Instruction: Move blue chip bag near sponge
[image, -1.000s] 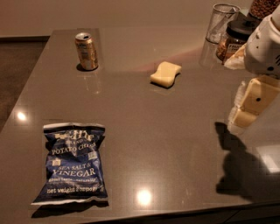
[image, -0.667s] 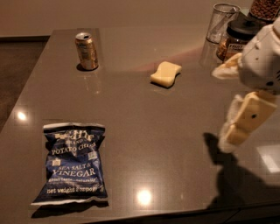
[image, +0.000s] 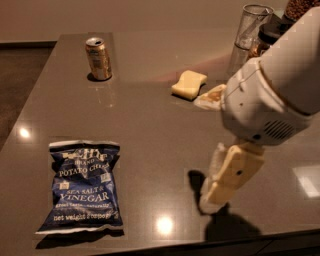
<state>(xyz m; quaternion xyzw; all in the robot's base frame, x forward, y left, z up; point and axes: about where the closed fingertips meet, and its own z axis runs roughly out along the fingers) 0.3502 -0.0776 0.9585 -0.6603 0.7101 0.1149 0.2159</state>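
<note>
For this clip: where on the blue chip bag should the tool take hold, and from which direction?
Probably from straight above: the dark blue crinkly chip bag lies flat, label up, so its crinkled middle gives the most to pinch, across its narrower width. The cream tool hangs low, well right of the bag in the picture.

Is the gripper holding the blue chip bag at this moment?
No: the blue chip bag lies flat on the table at front left, while the gripper hangs well apart from it to the right.
</note>
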